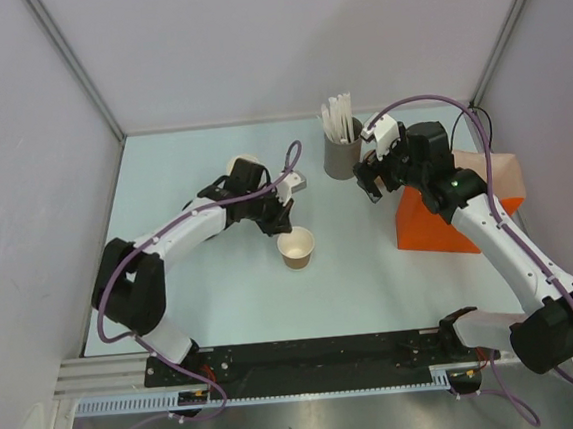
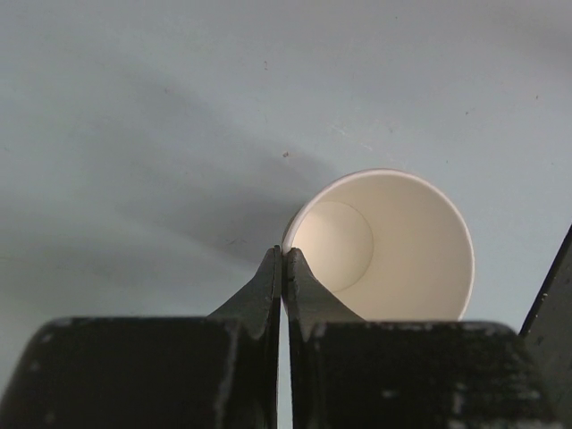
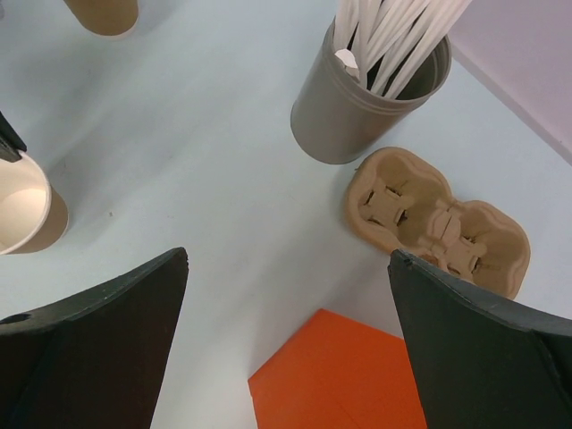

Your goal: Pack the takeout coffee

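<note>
Grey stirrer canister beside pulp carrier

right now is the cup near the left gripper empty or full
Empty. The left wrist view looks into the upright, lidless cup down to its bare white bottom; no liquid shows.

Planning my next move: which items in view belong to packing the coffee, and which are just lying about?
On the job: lidless tan cup; orange paper bag; left gripper, pinching the cup's rim; right gripper, open.
Lying about: grey canister of white sticks; moulded cup carrier; second tan cup.
</note>
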You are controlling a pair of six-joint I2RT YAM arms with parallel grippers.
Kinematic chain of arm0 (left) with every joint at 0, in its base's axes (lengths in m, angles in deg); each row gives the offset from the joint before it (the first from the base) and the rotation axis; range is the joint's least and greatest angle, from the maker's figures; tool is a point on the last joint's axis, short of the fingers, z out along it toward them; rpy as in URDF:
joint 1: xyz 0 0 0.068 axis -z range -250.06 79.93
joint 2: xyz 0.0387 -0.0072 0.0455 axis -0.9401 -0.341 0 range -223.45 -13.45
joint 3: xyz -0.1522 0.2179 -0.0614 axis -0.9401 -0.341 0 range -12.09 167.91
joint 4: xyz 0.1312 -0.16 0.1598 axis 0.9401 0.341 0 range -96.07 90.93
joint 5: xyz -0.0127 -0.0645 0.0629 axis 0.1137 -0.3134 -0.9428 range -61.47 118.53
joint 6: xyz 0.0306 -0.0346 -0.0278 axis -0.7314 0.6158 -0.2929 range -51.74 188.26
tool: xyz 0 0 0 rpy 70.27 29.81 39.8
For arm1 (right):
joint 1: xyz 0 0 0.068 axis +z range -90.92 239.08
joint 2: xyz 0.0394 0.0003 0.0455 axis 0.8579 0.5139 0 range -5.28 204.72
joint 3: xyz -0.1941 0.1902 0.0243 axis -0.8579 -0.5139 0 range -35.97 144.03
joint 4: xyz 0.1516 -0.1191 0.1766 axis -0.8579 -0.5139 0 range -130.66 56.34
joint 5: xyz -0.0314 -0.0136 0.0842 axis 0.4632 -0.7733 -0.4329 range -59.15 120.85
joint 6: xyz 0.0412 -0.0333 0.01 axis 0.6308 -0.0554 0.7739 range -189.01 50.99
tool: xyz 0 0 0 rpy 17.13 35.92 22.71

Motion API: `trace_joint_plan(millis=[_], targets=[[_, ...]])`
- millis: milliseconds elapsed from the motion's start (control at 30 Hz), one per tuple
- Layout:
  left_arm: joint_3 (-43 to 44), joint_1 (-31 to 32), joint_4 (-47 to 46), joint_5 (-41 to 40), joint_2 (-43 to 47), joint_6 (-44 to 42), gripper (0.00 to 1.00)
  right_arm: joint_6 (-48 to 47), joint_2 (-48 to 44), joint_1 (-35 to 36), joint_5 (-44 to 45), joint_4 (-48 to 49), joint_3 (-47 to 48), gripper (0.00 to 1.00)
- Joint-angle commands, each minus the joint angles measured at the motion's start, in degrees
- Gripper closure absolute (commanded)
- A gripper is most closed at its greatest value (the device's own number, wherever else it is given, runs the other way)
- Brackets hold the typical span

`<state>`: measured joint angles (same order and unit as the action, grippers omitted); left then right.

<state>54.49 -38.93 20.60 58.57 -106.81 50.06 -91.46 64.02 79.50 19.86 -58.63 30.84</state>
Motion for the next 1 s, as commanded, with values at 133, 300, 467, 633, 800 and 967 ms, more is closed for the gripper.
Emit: trace_joint_plan(millis=[133,300,467,633,800,967], targets=[[-0.9,0.3,-7.5,1.8,-1.5,-1.1,0.98,0.4,-0.3,-0.2,-0.4,1.3,0.2,0.00],[-0.6,0.2,-9.2,1.5,-3.2,0.3,0.98,0.2,-0.3,-0.2,-0.4,1.4,0.2,0.00],[-0.8,0.2,-10.6,1.4,-4.0,1.4,0.98,0.1,-0.4,-0.2,-0.5,1.2,0.1,0.00],[-0.9,0.2,-11.2,2.0,-4.5,2.3,0.95,0.0,-0.4,-0.3,-0.5,1.2,0.2,0.00],[-1.2,0.2,-11.3,2.7,-4.3,2.6,0.91,-0.1,-0.4,-0.4,-0.5,1.2,0.2,0.00],[-1.3,0.2,-11.2,3.1,-3.1,2.4,0.83,-0.2,-0.5,-0.3,-0.7,1.1,0.2,0.00]])
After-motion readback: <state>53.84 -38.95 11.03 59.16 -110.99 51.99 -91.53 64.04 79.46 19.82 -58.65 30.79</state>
